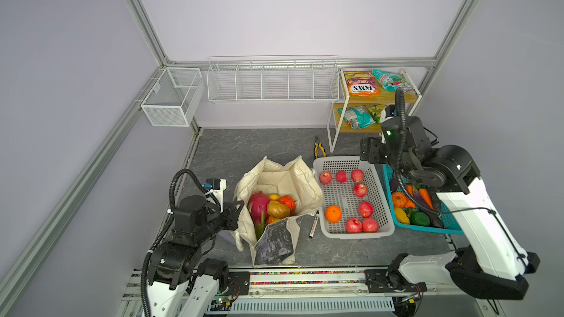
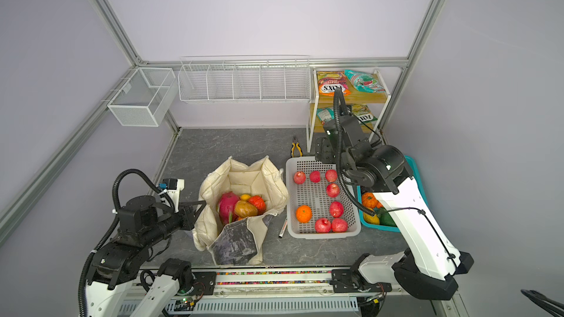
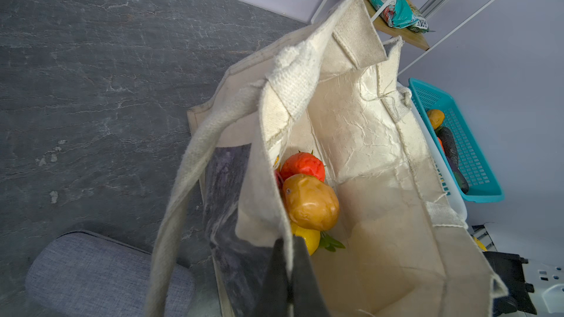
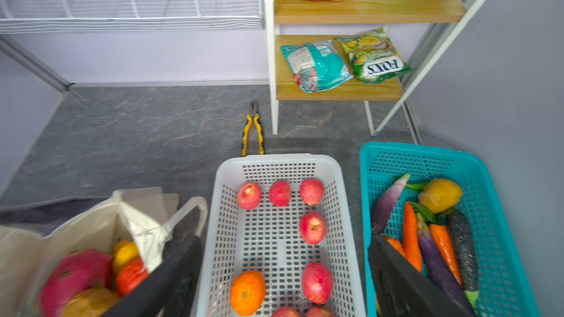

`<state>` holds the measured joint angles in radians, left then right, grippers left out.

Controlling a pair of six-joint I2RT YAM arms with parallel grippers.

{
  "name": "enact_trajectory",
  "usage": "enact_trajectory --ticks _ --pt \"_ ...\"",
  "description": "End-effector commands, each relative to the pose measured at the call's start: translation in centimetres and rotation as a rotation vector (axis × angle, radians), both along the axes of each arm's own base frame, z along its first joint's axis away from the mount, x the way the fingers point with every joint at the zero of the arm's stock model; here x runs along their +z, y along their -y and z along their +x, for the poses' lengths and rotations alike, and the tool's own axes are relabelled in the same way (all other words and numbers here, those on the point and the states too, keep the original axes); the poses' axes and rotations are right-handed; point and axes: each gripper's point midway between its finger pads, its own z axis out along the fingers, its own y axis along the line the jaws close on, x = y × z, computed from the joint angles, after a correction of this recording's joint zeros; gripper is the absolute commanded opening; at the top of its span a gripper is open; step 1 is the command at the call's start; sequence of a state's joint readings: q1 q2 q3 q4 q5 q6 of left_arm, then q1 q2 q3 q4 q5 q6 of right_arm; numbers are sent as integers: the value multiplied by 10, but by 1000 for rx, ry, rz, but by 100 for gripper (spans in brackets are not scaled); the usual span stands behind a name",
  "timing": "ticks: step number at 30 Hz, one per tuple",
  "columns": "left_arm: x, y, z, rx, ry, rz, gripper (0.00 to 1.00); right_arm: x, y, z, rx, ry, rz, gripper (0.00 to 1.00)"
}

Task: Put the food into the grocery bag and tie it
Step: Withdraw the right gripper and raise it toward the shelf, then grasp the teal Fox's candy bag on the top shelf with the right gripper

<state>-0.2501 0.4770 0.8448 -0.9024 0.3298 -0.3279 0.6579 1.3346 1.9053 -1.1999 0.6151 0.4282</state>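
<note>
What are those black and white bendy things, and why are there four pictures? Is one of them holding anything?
They are two robot arms. Each ends in an end effector, a pincher that opens and shuts. Two pictures look down from two cameras above the grey table; the two others come from small cameras on the arms' wrists. The left end effector is shut on the rim of the cream grocery bag. Inside lie a pink dragon fruit and other toy fruit. The right end effector is open and empty, in the air near the white basket of red apples and one orange. A teal basket holds toy vegetables, snack packets lie on a shelf, and pliers lie on the table.
</note>
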Motion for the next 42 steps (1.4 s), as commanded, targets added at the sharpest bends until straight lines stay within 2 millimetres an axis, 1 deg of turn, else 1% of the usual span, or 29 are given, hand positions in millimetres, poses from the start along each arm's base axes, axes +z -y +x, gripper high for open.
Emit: enact_trajectory --ticks 1,3,5,6,8,10,12,14,17,20,22,24,27,29,32,36,42 --pt "4 2 -4 -21 27 -9 0 -8 23 13 -82 -16 -68 88" --pt "6 3 -6 -24 37 -15 0 -13 34 24 -130 -42 -94 88" --pt "8 3 -7 -30 47 -18 0 -20 35 40 -132 -63 -86 88" --pt "8 3 -8 -32 49 -18 0 -24 34 47 -123 -70 -61 88" --pt "9 4 -8 -35 54 -21 0 -27 32 66 -104 -65 45 88" --pt "9 4 -8 -35 54 -22 0 -23 37 85 -112 -32 158 88" --pt "8 3 -8 -31 53 -18 0 -13 52 105 -158 34 280 88" --pt "9 1 -7 -20 55 -16 0 -5 78 125 -247 100 406 88" --pt "9 0 -8 -13 58 -15 0 -4 105 153 -344 164 607 88" --pt "11 -1 -9 -7 69 -16 0 -4 120 178 -389 199 779 88" --pt "12 -2 -10 -4 76 -18 0 -1 126 193 -407 212 835 88" --pt "12 -2 -10 -4 80 -19 0 1 126 209 -410 211 885 88" --pt "13 -2 -10 -2 83 -19 0 -4 123 232 -424 186 956 88" --pt "12 -4 -10 6 82 -18 0 -3 123 244 -428 185 992 89" --pt "13 -4 -10 7 85 -20 0 1 124 259 -432 194 1011 95" --pt "15 -4 -12 9 98 -23 0 2 129 268 -468 212 1033 100" --pt "18 -6 -14 14 116 -27 0 2 129 280 -469 215 1066 89"
